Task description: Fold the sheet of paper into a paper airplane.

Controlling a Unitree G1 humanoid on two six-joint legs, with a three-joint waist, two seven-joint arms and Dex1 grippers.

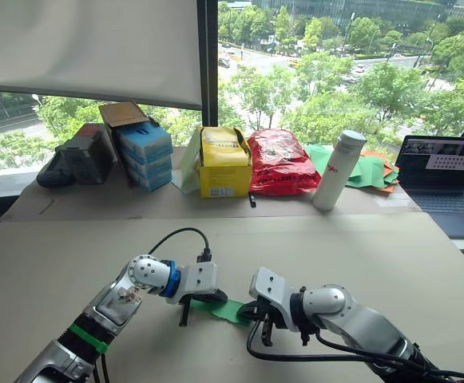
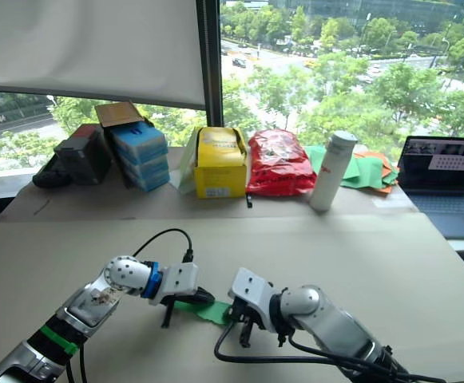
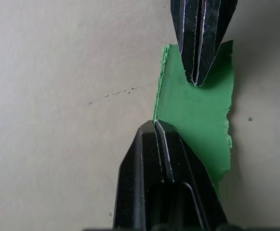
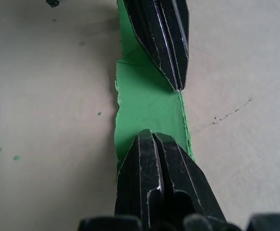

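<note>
I am looking down at my two grippers, which are meeting low over the tan table [image 1: 391, 263]. The sheet of paper [image 1: 224, 309] is lying flat between them as a narrow green strip, folded over on itself with a ragged, uneven long edge and a crease running along it. My left gripper [image 1: 186, 313] is pressing down on the end nearest it, its two black fingers [image 3: 161, 183] drawn tight together with no gap, tips on the paper's edge. My right gripper [image 1: 263, 323] is doing the same from the opposite end, its fingers [image 4: 161, 185] closed flat together and resting on the green. In each wrist view the other gripper's closed tip is pointing back across the strip.

Beyond the grippers, at the window side of the table, I am seeing a stack of blue boxes [image 1: 145, 155] with a cardboard flap open above them, a yellow box [image 1: 224, 162], a red bag [image 1: 280, 163] and a white bottle [image 1: 338, 170] standing upright. Past the bottle, a heap of green and orange sheets [image 1: 369, 169] is lying beside an open laptop [image 1: 443, 179].
</note>
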